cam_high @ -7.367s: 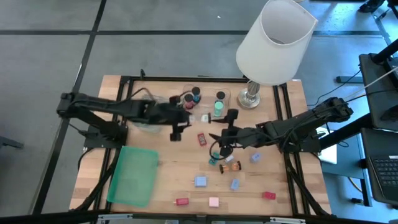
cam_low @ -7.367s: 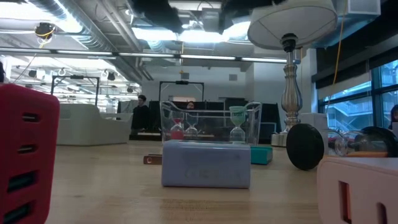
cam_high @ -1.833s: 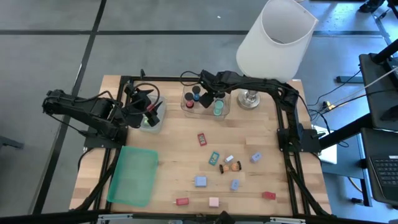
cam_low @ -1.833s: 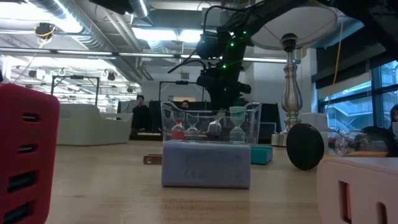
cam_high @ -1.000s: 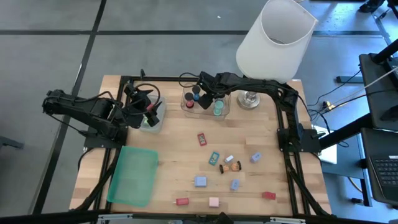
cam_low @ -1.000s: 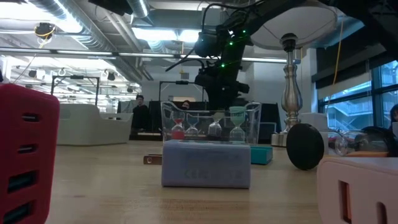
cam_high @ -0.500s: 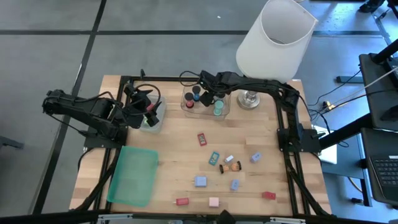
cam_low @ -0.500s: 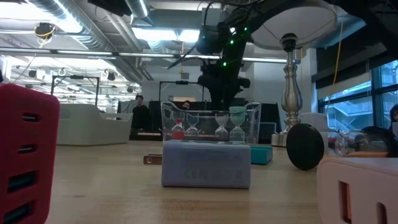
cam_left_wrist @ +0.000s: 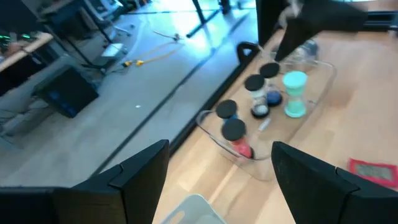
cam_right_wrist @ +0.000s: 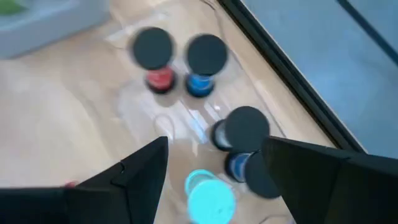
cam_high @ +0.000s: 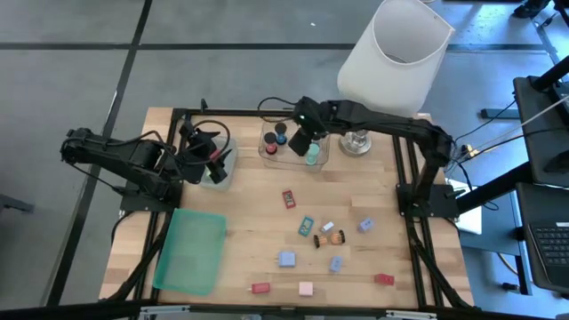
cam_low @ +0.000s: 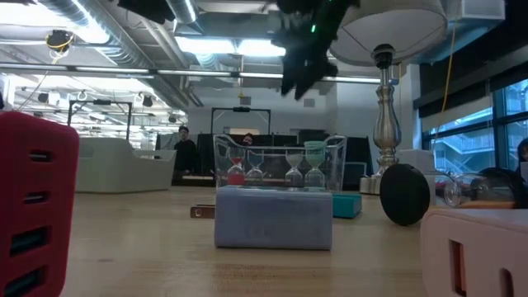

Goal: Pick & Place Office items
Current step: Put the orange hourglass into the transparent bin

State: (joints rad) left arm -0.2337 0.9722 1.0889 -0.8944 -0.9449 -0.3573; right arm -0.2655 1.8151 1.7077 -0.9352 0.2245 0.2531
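Observation:
The clear tray [cam_high: 293,147] near the table's far edge holds several short sand-timer cylinders standing upright: red [cam_right_wrist: 153,57], blue [cam_right_wrist: 205,60], a dark-topped one [cam_right_wrist: 245,133] and teal [cam_right_wrist: 209,195]. My right gripper [cam_high: 302,138] hangs open above this tray, well clear of it in the low view [cam_low: 304,51]. My left gripper [cam_high: 209,153] is open over a smaller clear tray [cam_high: 216,172] at the far left. Loose blocks lie on the wood: red [cam_high: 289,197], teal [cam_high: 306,227], an orange-and-dark piece [cam_high: 331,237], blue [cam_high: 286,259], pink [cam_high: 306,288].
The big white-shaded lamp [cam_high: 391,58] stands on its metal base [cam_high: 358,140] just right of the tray. A flat green lid [cam_high: 191,251] lies near the table's left near corner. More red [cam_high: 384,279] and blue [cam_high: 365,225] pieces lie near the right.
My right gripper has risen from just over the tray to well above it and drifted slightly toward the table's right. The timer that stood tilted under it a second ago now stands upright in the tray beside the teal one.

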